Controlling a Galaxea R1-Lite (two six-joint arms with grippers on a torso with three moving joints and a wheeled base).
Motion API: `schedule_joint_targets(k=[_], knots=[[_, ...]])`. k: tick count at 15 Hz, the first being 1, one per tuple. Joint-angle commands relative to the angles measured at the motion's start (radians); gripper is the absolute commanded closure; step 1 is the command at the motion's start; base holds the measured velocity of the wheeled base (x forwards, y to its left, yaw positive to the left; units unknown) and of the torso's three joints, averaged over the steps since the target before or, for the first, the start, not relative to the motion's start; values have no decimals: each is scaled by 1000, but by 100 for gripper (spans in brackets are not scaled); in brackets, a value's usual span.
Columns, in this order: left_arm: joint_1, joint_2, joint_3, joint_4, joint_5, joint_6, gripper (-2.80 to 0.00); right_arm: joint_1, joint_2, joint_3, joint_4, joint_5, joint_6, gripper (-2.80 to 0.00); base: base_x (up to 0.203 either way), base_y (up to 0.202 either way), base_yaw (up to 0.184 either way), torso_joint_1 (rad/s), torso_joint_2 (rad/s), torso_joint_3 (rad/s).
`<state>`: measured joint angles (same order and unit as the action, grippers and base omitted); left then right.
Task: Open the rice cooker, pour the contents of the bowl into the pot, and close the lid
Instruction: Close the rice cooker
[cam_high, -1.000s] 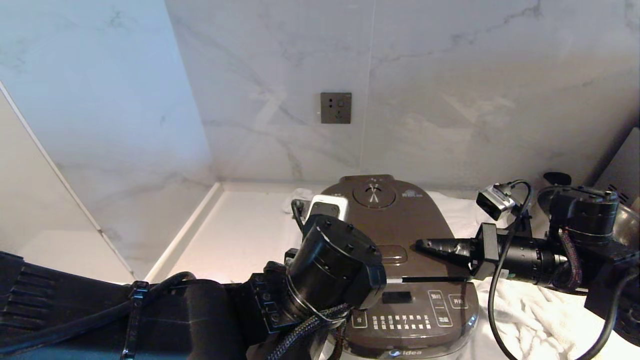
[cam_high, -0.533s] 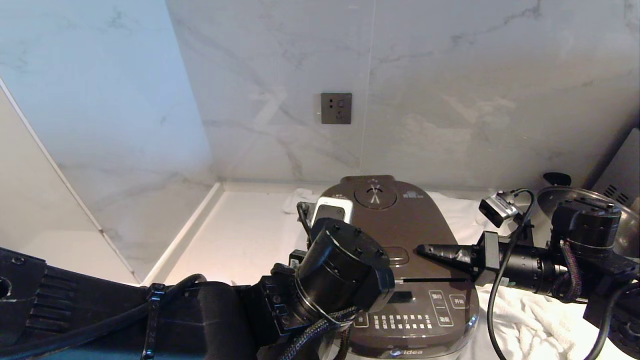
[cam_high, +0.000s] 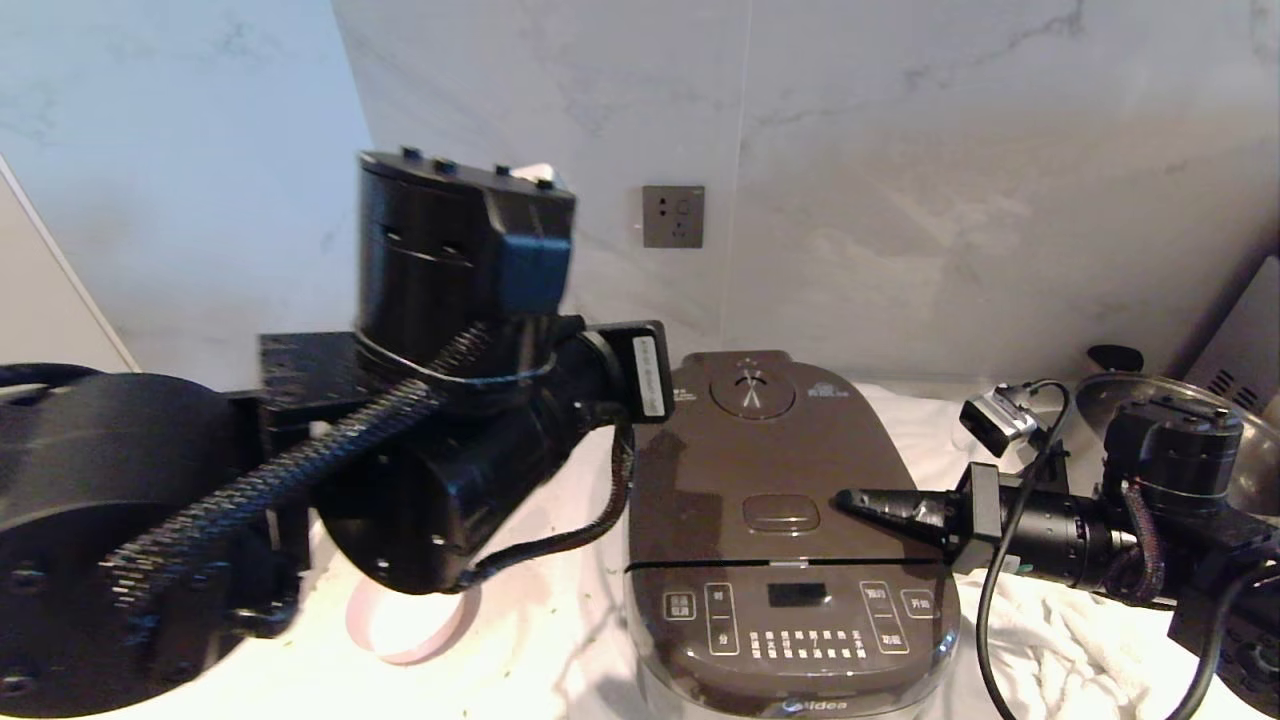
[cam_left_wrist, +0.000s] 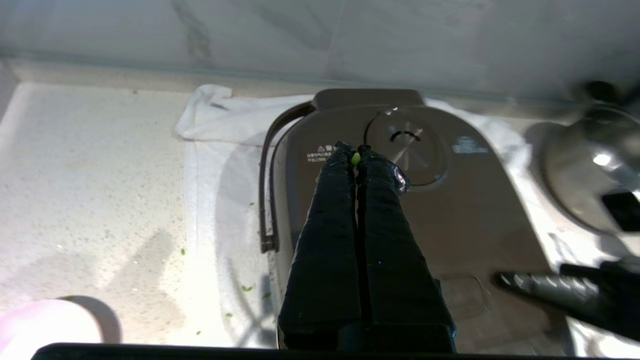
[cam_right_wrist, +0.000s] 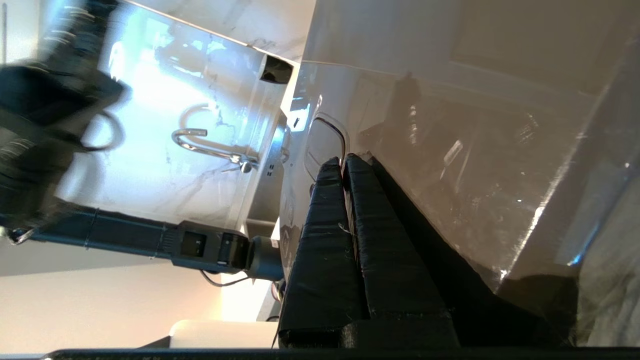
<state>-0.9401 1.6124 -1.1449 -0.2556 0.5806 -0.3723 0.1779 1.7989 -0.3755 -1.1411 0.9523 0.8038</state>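
Although the large dark brown-grey rice cooker (cam_high: 790, 530) fills the lower centre of the head view, its hinged lid (cam_high: 775, 455) of the same colour lies flat and shut, with the round steam vent toward the wall and the oval latch button (cam_high: 781, 513) just above the control panel. The cream inner pot is hidden under the lid, so nothing shows what is inside it.

A small pale pink bowl (cam_high: 410, 625) stands on the white counter at the lower left of that view, beside the cooker and half covered by the left arm; its inside cannot be seen. A few small green bits (cam_left_wrist: 245, 287) lie scattered on the counter and the white towel (cam_left_wrist: 210, 150) near the cooker, and one green bit is caught at the tips of the left gripper (cam_left_wrist: 358, 150). This gripper is closed, holds nothing else, and hangs above the lid near the vent in its wrist view.

The right gripper (cam_high: 850, 498), also closed, lies level over the lid at centre right, its tip just beside the latch button; whether it touches cannot be told.

Judging from this, either the pouring is done and the lid is closed, or the opening is still to come; the spilled bits and the free bowl speak for the first.
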Motion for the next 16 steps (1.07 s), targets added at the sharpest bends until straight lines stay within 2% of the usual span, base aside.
schedule_joint_targets(k=[1,4,6,10,14,16], knots=[[28,-135,14,40,-19,1,0,0,14,8,-6,5,4,0,0,0,0,0,0,0],[96,-260,134,84,-54,5,0,-5,45,29,-6,5,-2,0,0,0,0,0,0,0],[118,-290,174,88,-56,4,0,-5,48,35,-8,6,-3,0,0,0,0,0,0,0],[129,-299,165,87,-54,6,0,-5,-11,-2,-11,3,8,0,0,0,0,0,0,0],[159,-327,165,89,-57,6,0,5,-150,-69,-5,-10,72,0,0,0,0,0,0,0],[159,-330,171,90,-56,6,0,5,-159,-79,-5,-14,75,0,0,0,0,0,0,0]])
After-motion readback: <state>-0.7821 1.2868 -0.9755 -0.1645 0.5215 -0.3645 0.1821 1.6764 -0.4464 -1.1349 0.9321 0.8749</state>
